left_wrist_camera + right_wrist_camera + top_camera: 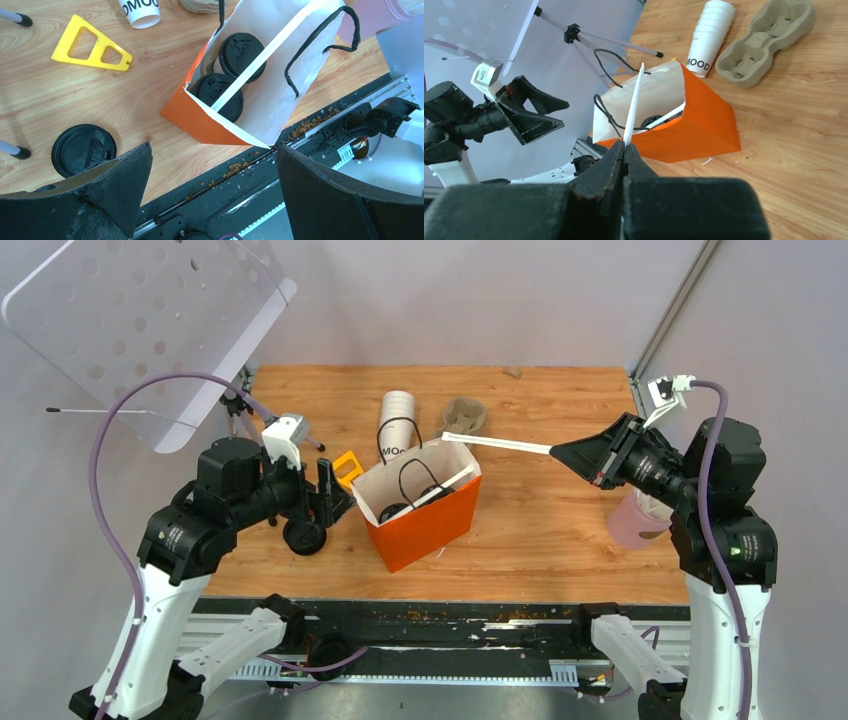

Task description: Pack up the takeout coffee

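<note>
An orange paper bag [425,525] [192,117] [704,125] stands open at mid-table, handles up. Inside it I see two black-lidded cups, the takeout coffee [242,50] [218,92], with their sides hidden. A white straw [255,62] leans across them. My right gripper [555,452] [625,145] is shut on a second white straw [500,444] [634,105], whose far end reaches the bag's back right corner. The left gripper [330,490] [214,147] hangs open with nothing in it, just left of the bag.
A stack of lidless white cups [398,420] [709,37] and a cardboard cup carrier [465,415] [766,40] sit behind the bag. A yellow triangular piece [92,45] and a loose black lid [83,150] lie to its left. A pink cup [635,520] stands under the right arm.
</note>
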Robot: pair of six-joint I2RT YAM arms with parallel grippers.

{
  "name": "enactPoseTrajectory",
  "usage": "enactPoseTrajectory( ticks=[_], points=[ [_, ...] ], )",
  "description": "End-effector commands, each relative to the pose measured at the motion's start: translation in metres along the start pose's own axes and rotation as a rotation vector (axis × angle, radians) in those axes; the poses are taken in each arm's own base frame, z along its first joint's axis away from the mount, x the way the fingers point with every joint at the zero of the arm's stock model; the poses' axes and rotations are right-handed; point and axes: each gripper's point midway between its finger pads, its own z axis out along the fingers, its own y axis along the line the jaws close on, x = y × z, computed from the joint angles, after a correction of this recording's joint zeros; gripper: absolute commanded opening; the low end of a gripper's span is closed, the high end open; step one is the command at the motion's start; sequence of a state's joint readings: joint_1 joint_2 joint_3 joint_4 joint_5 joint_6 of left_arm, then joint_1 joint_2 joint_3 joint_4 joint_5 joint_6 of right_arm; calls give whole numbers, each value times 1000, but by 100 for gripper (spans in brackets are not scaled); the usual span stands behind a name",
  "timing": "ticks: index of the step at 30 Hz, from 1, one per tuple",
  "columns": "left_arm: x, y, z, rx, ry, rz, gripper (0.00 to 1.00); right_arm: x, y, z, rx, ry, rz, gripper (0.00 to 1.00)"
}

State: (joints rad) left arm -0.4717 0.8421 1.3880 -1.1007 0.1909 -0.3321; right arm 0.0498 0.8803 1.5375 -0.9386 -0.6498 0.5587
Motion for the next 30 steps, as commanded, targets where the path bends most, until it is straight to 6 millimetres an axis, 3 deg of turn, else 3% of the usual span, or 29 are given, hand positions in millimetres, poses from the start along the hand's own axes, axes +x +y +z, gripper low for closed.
enactPoseTrajectory(
  ticks=[1, 8, 13, 17, 23, 30],
  points=[
    [-15, -4, -6, 6, -73, -14, 100, 3, 16, -2, -86, 32, -8, 0],
    [-21, -8, -2, 25, -96, -27, 100, 11, 8, 5, -80, 80, 17, 0],
    [-23, -7, -1, 22, -98, -4, 100, 28, -6, 18, -85, 148, 58, 0],
    [-28, -5, -3, 8, -100, 18, 100, 32, -7, 30, -104, 187, 70, 0],
    [-24, -3, 0, 4, -101, 11, 100, 47, 4, 64, -141, 254, 43, 0],
    [-27, -4, 1, 10, -122, 0, 100, 67, 16, 123, -184, 348, 3, 0]
  ],
)
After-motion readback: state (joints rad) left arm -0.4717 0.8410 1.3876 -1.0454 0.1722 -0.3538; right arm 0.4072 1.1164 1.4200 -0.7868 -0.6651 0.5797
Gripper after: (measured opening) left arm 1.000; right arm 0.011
